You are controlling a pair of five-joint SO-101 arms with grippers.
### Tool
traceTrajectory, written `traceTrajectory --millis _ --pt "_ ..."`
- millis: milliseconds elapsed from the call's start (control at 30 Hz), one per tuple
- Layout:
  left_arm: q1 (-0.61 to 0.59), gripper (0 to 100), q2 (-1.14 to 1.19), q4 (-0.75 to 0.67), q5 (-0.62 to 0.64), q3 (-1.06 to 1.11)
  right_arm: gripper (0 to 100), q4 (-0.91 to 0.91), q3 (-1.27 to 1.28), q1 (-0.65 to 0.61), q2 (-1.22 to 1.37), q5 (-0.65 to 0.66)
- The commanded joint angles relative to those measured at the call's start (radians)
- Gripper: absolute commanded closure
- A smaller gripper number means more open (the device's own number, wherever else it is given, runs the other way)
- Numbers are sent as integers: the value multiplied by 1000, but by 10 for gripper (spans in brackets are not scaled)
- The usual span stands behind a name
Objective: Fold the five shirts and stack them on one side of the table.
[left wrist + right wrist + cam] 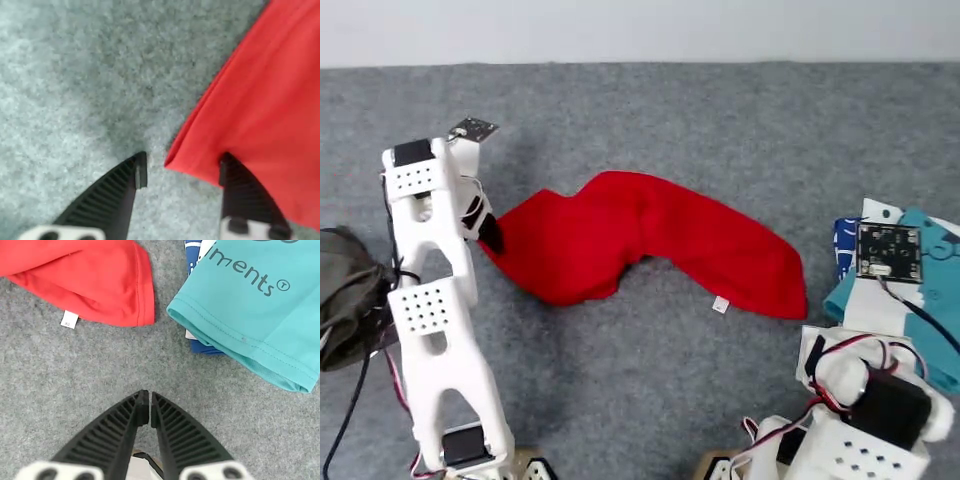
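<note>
Left gripper at left corner of red shirt.
Open, seemingly straddling the hem; shirt runs rightward across frame; right gripper closed, empty.

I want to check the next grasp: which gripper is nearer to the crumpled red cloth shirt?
Left. The left gripper stands open astride the edge of the crumpled red cloth shirt. The right gripper is shut over grey carpet, apart from the shirt.
</note>
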Motion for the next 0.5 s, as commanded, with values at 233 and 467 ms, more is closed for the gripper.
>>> traceTrajectory --millis 233,467 --pt "75 986 8 26 -2 -120 984 35 -6 -13 4 -2" --pt "140 987 -218 26 0 -124 984 35 -6 -13 4 -2"
